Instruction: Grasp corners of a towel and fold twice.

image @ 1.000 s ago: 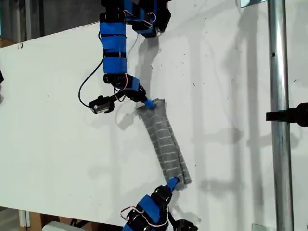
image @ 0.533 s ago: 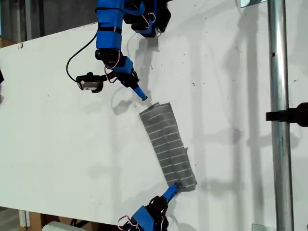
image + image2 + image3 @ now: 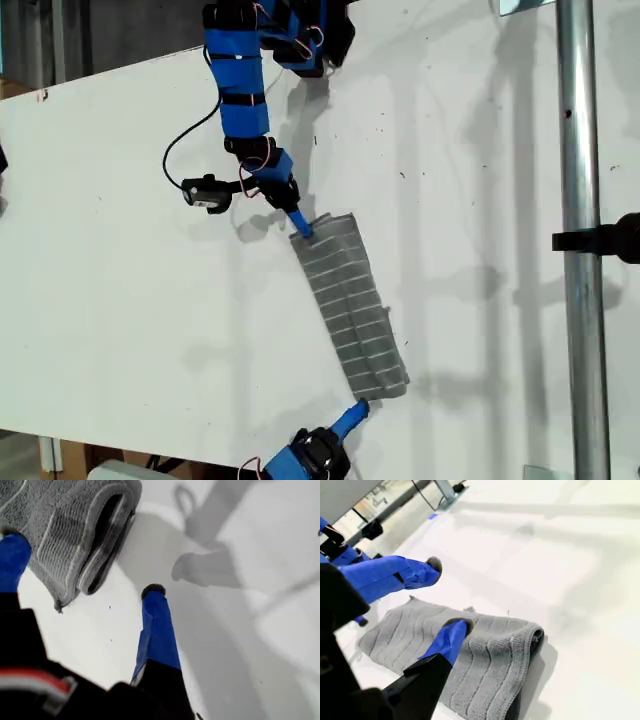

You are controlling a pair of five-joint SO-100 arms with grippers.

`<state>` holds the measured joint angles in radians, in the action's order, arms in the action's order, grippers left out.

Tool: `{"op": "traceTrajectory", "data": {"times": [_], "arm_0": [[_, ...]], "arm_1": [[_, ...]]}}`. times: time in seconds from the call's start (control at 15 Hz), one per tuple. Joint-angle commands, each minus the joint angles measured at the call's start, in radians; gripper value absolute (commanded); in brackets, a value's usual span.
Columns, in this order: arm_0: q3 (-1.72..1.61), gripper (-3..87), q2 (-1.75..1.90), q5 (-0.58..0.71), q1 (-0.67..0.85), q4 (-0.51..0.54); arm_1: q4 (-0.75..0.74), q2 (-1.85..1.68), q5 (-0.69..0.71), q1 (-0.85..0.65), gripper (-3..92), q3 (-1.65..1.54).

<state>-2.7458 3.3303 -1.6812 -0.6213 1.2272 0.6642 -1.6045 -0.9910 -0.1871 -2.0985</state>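
The towel (image 3: pixel 350 300) lies folded into a long narrow grey strip with white stripes, running diagonally across the white table (image 3: pixel 120 300). At its upper end my second gripper (image 3: pixel 299 228) stands open over a corner. One fingertip (image 3: pixel 456 628) is at the cloth's corner and the other is over bare table; I cannot tell if the cloth is touched. Below the strip's lower end (image 3: pixel 378 382) my first gripper (image 3: pixel 352 411) is open and apart from it. The second wrist view shows the layered folded end (image 3: pixel 85 535) just ahead of that gripper (image 3: pixel 80 562), whose fingers hold nothing.
A vertical metal pole (image 3: pixel 580 200) with a black clamp (image 3: pixel 600 240) stands at the exterior view's right. The second arm's wrist camera and its black cable (image 3: pixel 205 190) hang off beside the towel's upper end. The table's front edge runs just under the first arm.
My first gripper let go of the towel's lower end and drew back toward the table edge. My second gripper lifted off the upper end, then came back down onto it.
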Motion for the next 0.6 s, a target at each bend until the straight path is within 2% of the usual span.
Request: {"op": "traceTrajectory", "data": {"times": [0.0, 0.13, 0.33, 0.47, 0.53], "arm_0": [[-0.015, 17.5, 0.135, 0.015, -0.011, 0.028], [-0.014, 17.6, 0.14, 0.008, -0.006, 0.067], [-0.018, 17.9, 0.14, -0.028, -0.021, 0.092], [-0.023, 18.0, 0.14, -0.038, -0.028, 0.098], [-0.025, 18.0, 0.14, -0.041, -0.028, 0.1]], "arm_1": [[-0.178, 0.054, -0.032, 0.014, 40.6, 0.009], [-0.313, 0.089, -0.055, 0.049, 37.6, 0.009], [-0.387, 0.124, -0.103, 0.106, 35.6, 0.018], [-0.336, 0.121, -0.118, 0.153, 35.7, 0.018], [-0.233, 0.104, -0.12, 0.158, 36.0, 0.029]]}}
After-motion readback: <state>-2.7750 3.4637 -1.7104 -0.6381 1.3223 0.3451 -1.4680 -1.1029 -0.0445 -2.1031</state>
